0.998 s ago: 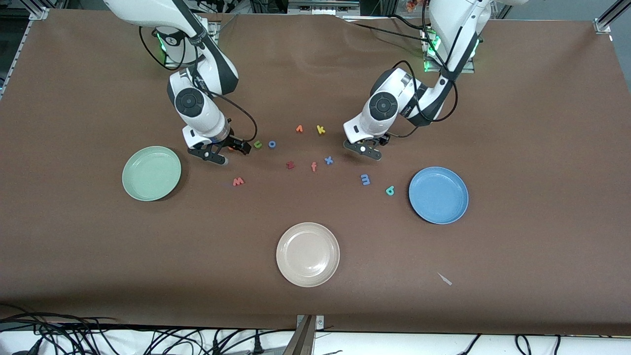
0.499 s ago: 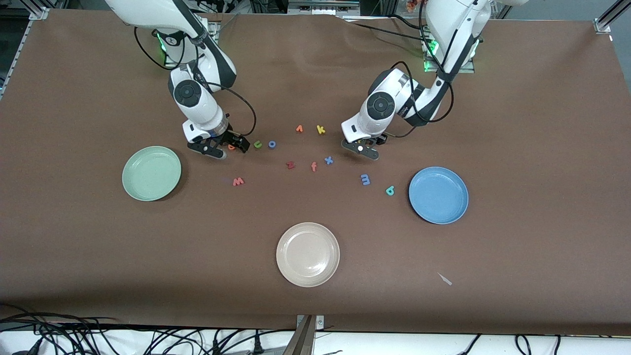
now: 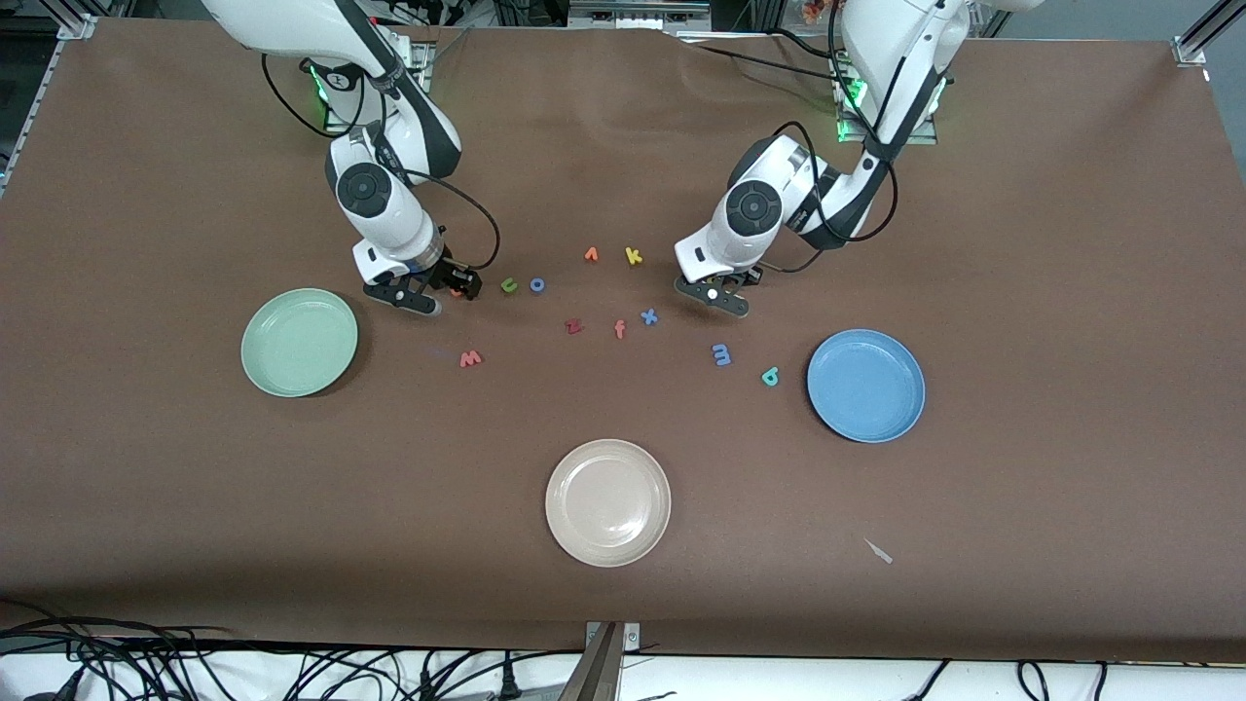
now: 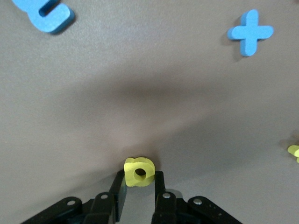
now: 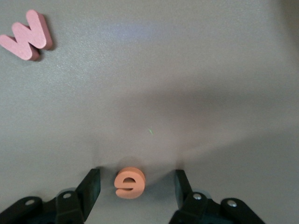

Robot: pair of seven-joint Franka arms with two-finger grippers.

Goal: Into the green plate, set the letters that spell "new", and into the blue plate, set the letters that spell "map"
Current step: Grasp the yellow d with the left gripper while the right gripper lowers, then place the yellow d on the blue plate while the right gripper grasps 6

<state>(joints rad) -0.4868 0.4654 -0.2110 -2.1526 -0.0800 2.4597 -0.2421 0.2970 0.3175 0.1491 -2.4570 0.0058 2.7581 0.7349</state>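
Observation:
My left gripper (image 4: 138,180) is down at the table, shut on the yellow "a" (image 4: 138,171), which is pinched between its fingertips. In the front view that gripper (image 3: 720,295) sits beside the blue "x" (image 3: 648,315). The blue "m" (image 3: 721,354) and teal "p" (image 3: 770,376) lie between it and the blue plate (image 3: 865,386). My right gripper (image 5: 136,176) is open and low over the table. The orange "e" (image 5: 130,182) lies flat between its fingers with a gap on each side. The green "n" (image 3: 508,285) is beside this gripper (image 3: 433,290). The salmon "w" (image 3: 470,358) lies nearer the camera, and the green plate (image 3: 299,342) is close by.
A beige plate (image 3: 607,502) sits near the front edge. Other letters lie mid-table: a blue "o" (image 3: 536,284), an orange letter (image 3: 591,254), a yellow "k" (image 3: 633,256), a dark red "z" (image 3: 573,326) and a salmon "f" (image 3: 619,329). A pale scrap (image 3: 878,551) lies near the front.
The left gripper's fingers have closed onto the yellow "a". The right gripper has shifted slightly toward the right arm's end of the table, and its fingers have narrowed around the "e".

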